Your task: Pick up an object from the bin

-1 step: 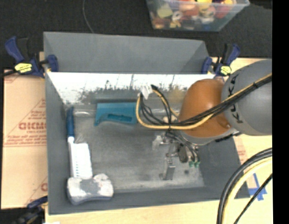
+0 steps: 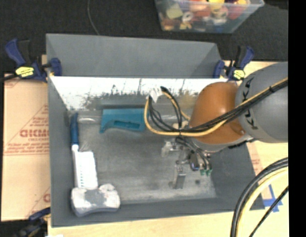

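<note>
My gripper [image 2: 179, 180] hangs low over the bin floor in the right half, near the front wall. No loose thing lies under or right beside it. The nearest thing is a teal plastic piece [image 2: 122, 120] with a bent handle shape, lying flat near the back wall, to the gripper's upper left. A white brush-like tool with a blue handle [image 2: 82, 166] lies along the left wall. A white and grey lumpy block [image 2: 95, 199] sits in the front left corner, touching the tool's white end.
The arm with its orange cover and looped cables reaches in from the right and hides the bin's right back part. A clear tub of coloured toys stands outside beyond the back wall.
</note>
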`<state>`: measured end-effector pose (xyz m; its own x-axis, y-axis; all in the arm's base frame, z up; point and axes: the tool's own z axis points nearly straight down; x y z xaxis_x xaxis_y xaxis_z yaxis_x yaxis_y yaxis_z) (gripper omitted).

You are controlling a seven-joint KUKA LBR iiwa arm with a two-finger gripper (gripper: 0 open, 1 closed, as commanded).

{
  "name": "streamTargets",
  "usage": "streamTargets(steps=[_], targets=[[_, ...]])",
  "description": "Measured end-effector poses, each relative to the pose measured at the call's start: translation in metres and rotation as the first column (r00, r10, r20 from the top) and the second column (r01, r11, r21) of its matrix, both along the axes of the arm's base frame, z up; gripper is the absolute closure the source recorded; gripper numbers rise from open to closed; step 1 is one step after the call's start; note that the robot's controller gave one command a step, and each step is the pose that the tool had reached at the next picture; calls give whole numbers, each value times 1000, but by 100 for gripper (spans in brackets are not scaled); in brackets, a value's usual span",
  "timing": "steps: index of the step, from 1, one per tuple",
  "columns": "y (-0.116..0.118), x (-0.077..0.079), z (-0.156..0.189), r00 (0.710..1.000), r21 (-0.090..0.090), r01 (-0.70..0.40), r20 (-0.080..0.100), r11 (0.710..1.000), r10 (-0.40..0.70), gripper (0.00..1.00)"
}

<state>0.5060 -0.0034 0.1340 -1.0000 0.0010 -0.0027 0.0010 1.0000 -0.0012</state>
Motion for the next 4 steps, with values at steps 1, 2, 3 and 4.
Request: streamTargets(steps=[1,2,3,4], targets=[[-118,131,-63,994,-5,-112,8,994,112,0],[-139,71,-4,984,-1,-177,3,984,177,0],[-155,116,-33,748,10,-664,3,748,664,0],[-158,140,-62,942,2,-335,11,942,335,0]])
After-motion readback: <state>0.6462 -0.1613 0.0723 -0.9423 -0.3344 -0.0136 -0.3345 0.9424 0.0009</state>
